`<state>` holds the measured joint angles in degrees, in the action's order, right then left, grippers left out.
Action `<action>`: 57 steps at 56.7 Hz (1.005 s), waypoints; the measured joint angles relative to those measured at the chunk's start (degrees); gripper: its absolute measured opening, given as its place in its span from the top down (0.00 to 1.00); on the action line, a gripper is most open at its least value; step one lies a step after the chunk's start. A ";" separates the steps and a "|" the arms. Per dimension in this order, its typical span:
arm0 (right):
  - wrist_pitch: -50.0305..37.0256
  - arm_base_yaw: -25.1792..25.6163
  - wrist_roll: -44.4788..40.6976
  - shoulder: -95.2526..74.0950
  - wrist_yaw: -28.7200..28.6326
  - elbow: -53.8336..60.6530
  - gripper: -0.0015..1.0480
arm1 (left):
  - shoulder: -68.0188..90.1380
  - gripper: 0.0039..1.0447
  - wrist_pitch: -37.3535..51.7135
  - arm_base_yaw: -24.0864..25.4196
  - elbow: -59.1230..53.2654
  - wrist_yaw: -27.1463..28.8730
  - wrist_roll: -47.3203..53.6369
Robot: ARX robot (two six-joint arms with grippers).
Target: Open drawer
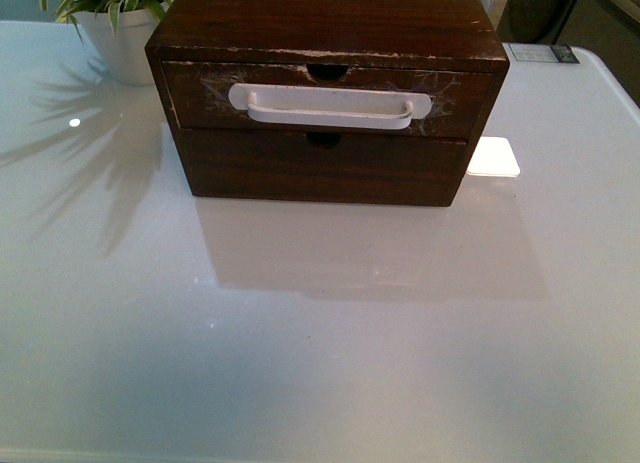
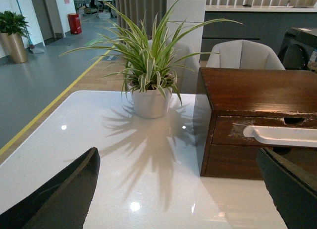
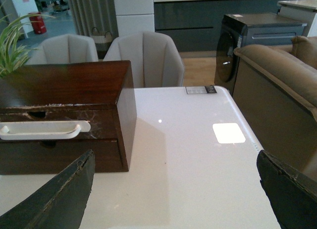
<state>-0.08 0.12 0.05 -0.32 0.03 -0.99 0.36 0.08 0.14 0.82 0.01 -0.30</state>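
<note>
Up front the drawer [image 1: 330, 105] sits shut; wrist views alone show left gripper [image 2: 177, 155] and right gripper [image 3: 176, 156] spread.

Left gripper [image 2: 176, 152]: jaws dark, wide apart, gripping nothing. Right gripper [image 3: 175, 154]: jaws dark, wide apart, gripping nothing, rims visibly scuffed.

plant [image 1: 100, 1] cut off in front view — drawer [image 2: 229, 132] cropped in left wrist view
</note>
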 joint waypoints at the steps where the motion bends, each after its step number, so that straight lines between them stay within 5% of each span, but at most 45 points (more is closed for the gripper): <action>1: 0.00 0.00 0.00 0.00 0.00 0.00 0.09 | 0.00 0.08 0.00 0.00 0.00 0.00 0.00; 36: 0.00 0.00 0.00 0.00 0.00 0.00 0.09 | 0.00 0.08 0.00 0.00 0.00 -0.02 0.00; 43: 0.15 -0.09 -0.07 -0.09 0.26 -0.07 0.09 | 8.85 0.08 -14.69 4.37 5.44 -20.79 1.05; 47: 9.64 -3.21 -1.90 -5.73 11.80 -3.74 0.09 | 11.54 0.08 -17.90 3.96 6.08 -27.61 2.21; 52: 12.02 -1.92 -6.12 -15.37 15.65 -6.67 0.09 | 13.27 0.08 -16.44 1.79 6.60 -28.04 4.28; 57: 2.32 3.04 -15.69 -25.79 8.85 -8.39 0.09 | 18.78 0.08 -10.45 -2.14 6.75 -27.02 7.74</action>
<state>2.24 3.16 -15.64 -26.11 8.88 -9.39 19.14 -10.37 -2.00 7.57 -27.00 7.44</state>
